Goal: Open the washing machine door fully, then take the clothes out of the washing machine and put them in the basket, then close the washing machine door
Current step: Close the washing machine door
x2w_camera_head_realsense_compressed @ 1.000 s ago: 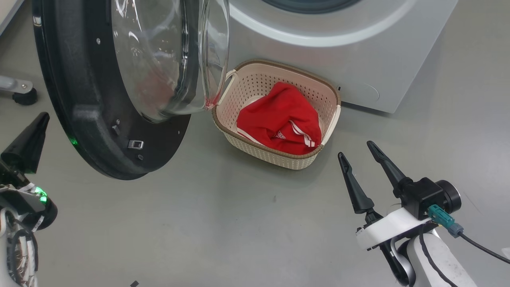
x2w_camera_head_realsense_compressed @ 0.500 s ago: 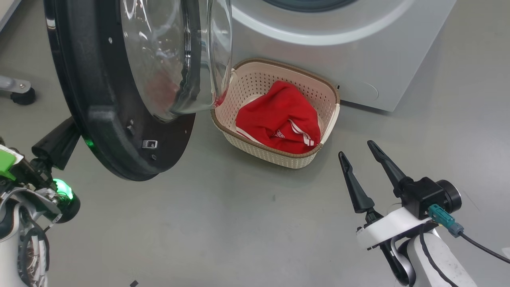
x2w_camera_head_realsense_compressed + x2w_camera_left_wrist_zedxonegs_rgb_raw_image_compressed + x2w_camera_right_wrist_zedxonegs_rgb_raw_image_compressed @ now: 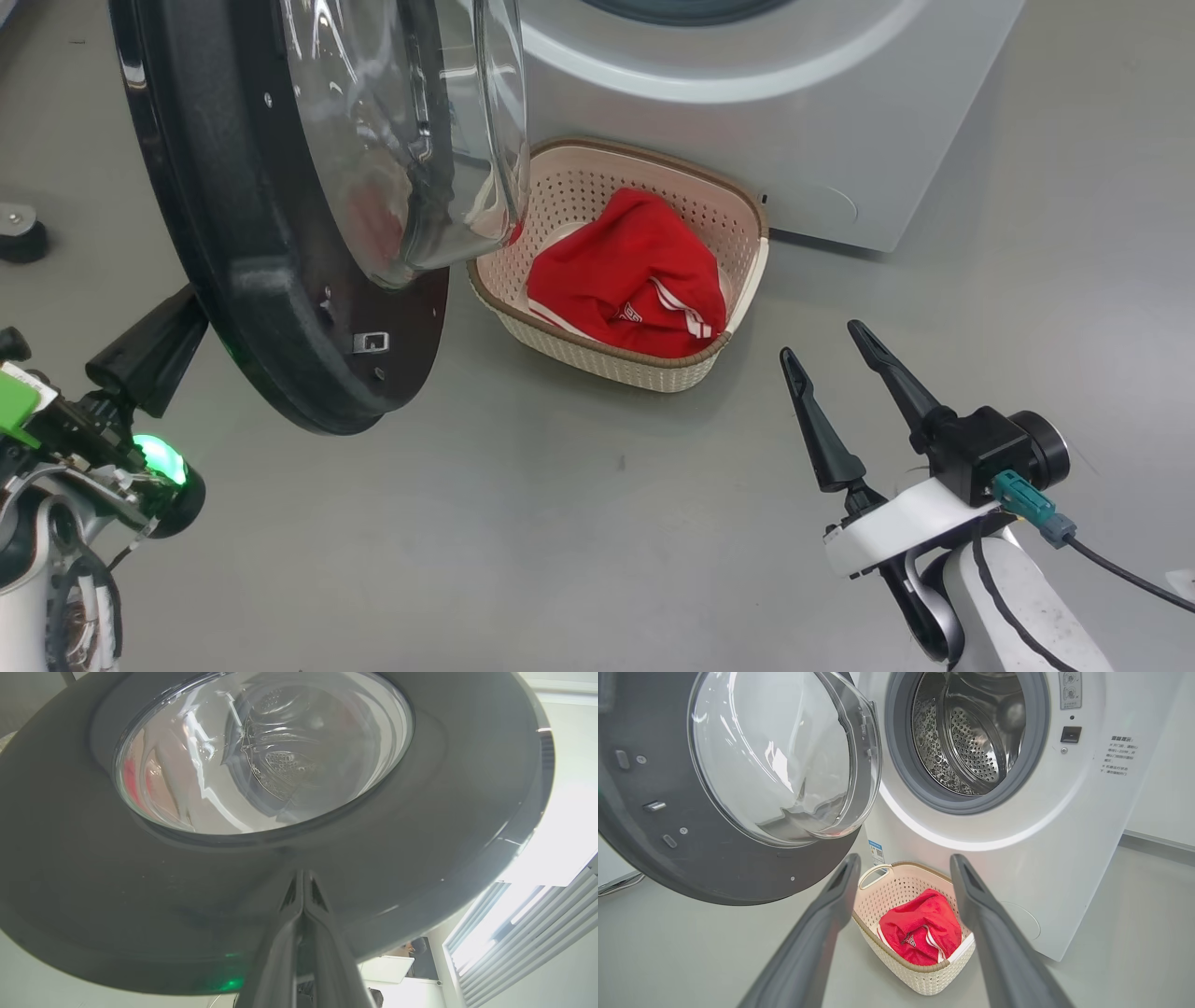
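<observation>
The washing machine door [image 3: 271, 308] hangs partly open at the left, its glass bowl [image 3: 420, 140] facing the washing machine [image 3: 747, 121]. My left gripper [image 3: 173, 327] is shut, and its tips [image 3: 302, 877] rest against the door's [image 3: 93, 905] black outer face, below the window. The red clothes [image 3: 625, 280] lie in the cream basket [image 3: 607, 359], on the floor in front of the machine. My right gripper [image 3: 822, 341] stands open to the right of the basket, holding nothing. In the right wrist view, the open gripper [image 3: 903, 858] frames the basket [image 3: 924, 975] and the clothes [image 3: 920, 933], with the steel drum [image 3: 971, 732] above.
A black caster [image 3: 19, 238] stands on the grey floor at the far left. A cable [image 3: 1120, 574] trails from my right wrist. The door's lower rim hangs close to the basket's left end.
My shut left gripper has moved right onto the door's outer face, and the door has swung a little towards the machine. The camera shifted slightly. The right gripper stayed open.
</observation>
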